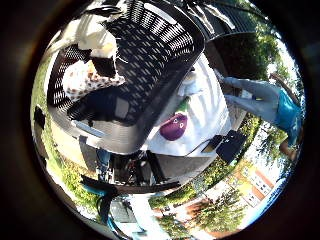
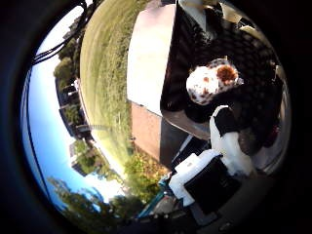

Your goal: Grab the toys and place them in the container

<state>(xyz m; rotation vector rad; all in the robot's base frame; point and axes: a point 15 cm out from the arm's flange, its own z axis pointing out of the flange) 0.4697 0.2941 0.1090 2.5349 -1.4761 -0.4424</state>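
A white plush toy with brown spots (image 1: pixel 85 79) lies inside the black mesh basket (image 1: pixel 150 50), low against its wall. My right hand (image 2: pixel 226 141) hovers over the basket, and its white fingers with black tips stretch out straight toward the spotted toy. One black fingertip (image 1: pixel 104 65) sits right at the toy, with no finger curled round it. Outside the basket, a purple plush toy with a green top (image 1: pixel 173 126) lies on a white cloth (image 1: pixel 212 117). A pale toy (image 1: pixel 189 86) lies beside the basket's rim.
The basket stands on a table (image 2: pixel 148 53) outdoors, with grass (image 2: pixel 105 73) around it. A person in blue (image 1: pixel 277 105) stands beyond the cloth. A dark flat object (image 1: pixel 231 145) lies at the cloth's edge.
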